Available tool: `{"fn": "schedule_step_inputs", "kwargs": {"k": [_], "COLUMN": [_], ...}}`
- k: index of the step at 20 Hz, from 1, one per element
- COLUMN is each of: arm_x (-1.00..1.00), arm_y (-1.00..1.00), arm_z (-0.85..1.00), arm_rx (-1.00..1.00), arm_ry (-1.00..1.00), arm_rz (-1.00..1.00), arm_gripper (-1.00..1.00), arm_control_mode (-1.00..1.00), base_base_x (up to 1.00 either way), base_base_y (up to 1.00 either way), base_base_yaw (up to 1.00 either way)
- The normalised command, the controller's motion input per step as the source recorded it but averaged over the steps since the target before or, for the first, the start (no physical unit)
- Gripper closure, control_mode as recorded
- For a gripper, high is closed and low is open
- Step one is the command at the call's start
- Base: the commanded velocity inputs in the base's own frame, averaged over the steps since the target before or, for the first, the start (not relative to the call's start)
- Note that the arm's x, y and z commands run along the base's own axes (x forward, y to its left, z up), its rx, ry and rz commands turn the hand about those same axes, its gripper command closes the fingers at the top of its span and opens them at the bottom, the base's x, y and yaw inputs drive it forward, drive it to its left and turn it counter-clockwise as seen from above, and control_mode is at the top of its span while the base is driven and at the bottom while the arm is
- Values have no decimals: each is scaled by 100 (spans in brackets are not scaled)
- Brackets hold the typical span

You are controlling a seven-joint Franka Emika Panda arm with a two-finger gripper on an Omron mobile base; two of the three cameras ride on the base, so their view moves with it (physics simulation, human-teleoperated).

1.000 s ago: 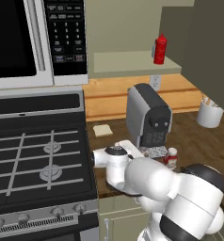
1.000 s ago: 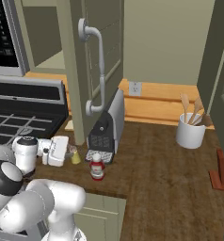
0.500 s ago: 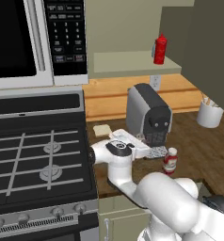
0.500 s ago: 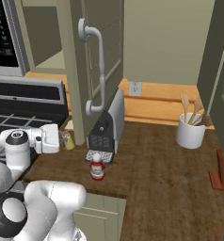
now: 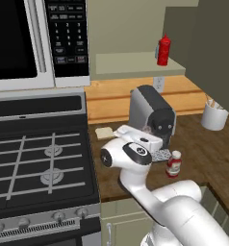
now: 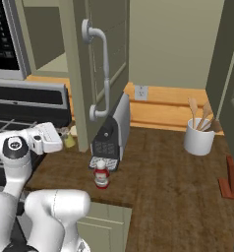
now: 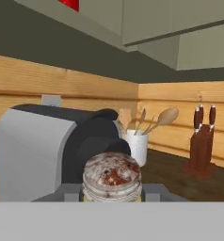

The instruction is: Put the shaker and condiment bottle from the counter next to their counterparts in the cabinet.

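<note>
Wooden counter (image 6: 153,172) runs from the stove (image 5: 39,163) to a white utensil crock (image 6: 197,140), with a grey coffee machine (image 5: 152,115) between; the gripper (image 6: 65,141) has swung from low over the counter edge to a raised position beside that machine, fingers pinched on the shaker (image 7: 112,181), whose speckled silvery top sits close before the hand camera; the shaker is therefore lifted and ready for transfer; the condiment bottle (image 5: 173,164) stands untouched before the machine; the cabinet (image 5: 135,65) shelf above holds the red squeeze bottle (image 5: 163,50).
</note>
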Motion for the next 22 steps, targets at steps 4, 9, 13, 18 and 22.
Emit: {"fn": "schedule_step_inputs", "kwargs": {"k": [4,9,13,18,22], "arm_x": [-16,-6,0,0,-20], "arm_y": [0,0,0,0,1], "arm_z": [55,69,82,89,75], "arm_rx": [-1,0,0,0,0], "arm_ry": [0,0,0,0,0], "arm_rz": [16,11,8,6,6], "arm_gripper": [100,100,100,100,100], "arm_control_mode": [-100,-100,-100,-100,-100], "base_base_x": [0,0,0,0,0], "base_base_y": [0,0,0,0,0], "base_base_yaw": [0,0,0,0,0]}}
